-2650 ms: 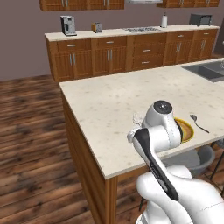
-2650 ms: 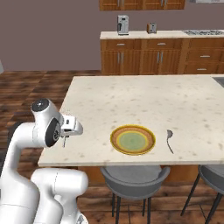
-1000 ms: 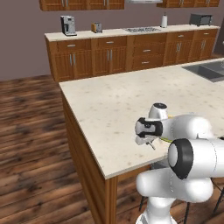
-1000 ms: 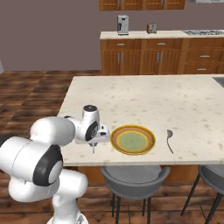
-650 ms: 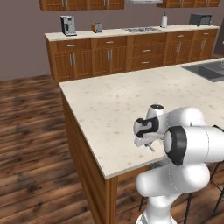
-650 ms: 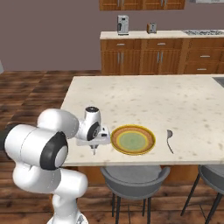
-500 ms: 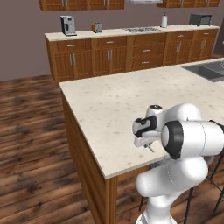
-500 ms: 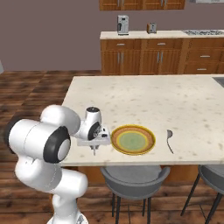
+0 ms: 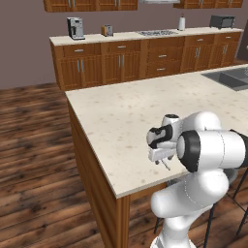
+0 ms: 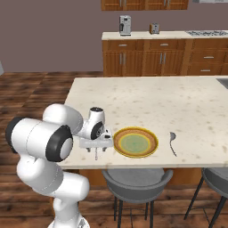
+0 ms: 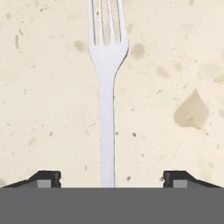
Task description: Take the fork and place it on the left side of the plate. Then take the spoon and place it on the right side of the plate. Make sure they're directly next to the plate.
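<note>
Fork (image 11: 106, 87) is laid flat on the counter (image 10: 178, 102) just beside the plate (image 10: 135, 142), on its left side — where the task wants it. It is framed by the spread, empty hand (image 10: 99, 149); the spoon (image 10: 172, 141) is left near the plate's right side — presumably next.

A speckled cream tabletop (image 9: 121, 116) on a wooden island fills the middle. Dark plank floor (image 9: 34, 160) spreads across the left. Along the top, wooden cabinets (image 9: 121, 63) line a mauve wall (image 10: 53, 31), a coffee machine (image 9: 74, 28) at upper left. A grey stool (image 10: 136, 180) sits bottom centre.
</note>
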